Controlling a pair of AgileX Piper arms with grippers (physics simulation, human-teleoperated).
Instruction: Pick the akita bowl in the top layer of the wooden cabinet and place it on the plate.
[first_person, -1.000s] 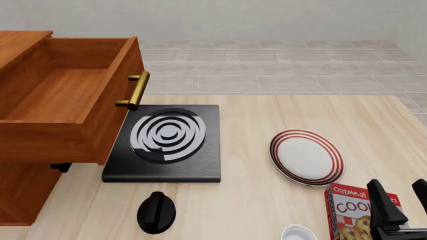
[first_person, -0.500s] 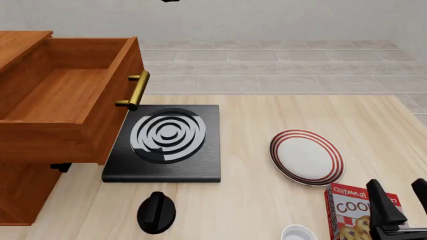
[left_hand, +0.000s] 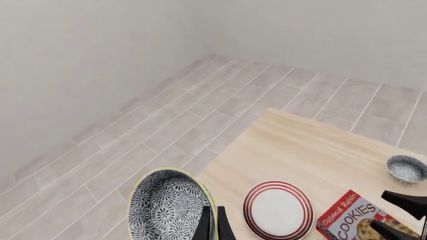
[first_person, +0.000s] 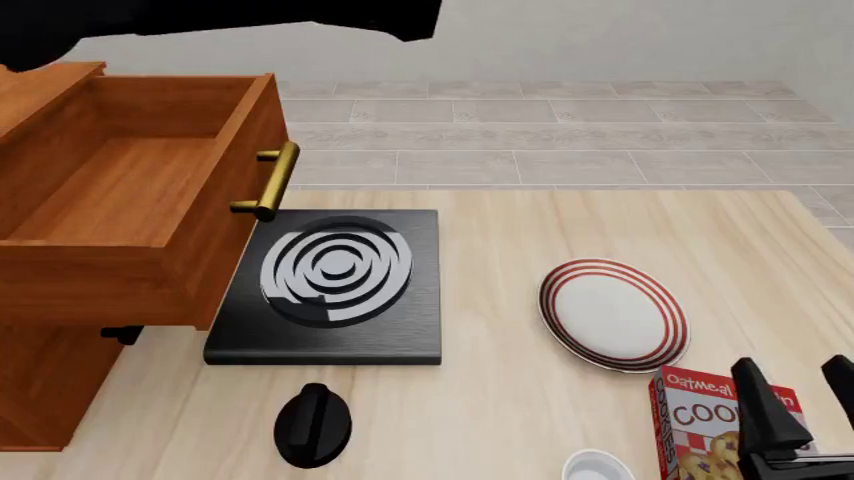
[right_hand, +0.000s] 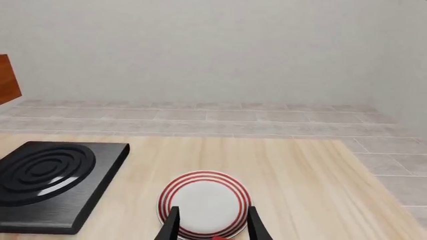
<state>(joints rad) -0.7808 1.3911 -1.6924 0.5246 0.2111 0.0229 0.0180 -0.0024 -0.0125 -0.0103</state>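
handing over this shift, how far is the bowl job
Done: the top layer of the wooden cabinet is pulled open and shows no bowl inside. In hand: the left gripper is pinched on the rim of the akita bowl, held high above the table. Left: the plate is bare, so the bowl must come down onto it. The right gripper is open.

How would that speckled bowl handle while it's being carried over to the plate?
The akita bowl looks rigid and glazed, so probably slippery and breakable. The left tool pinches only its thin rim, so it might swing or slip. Its round shape suggests it could wobble when set on the plate.
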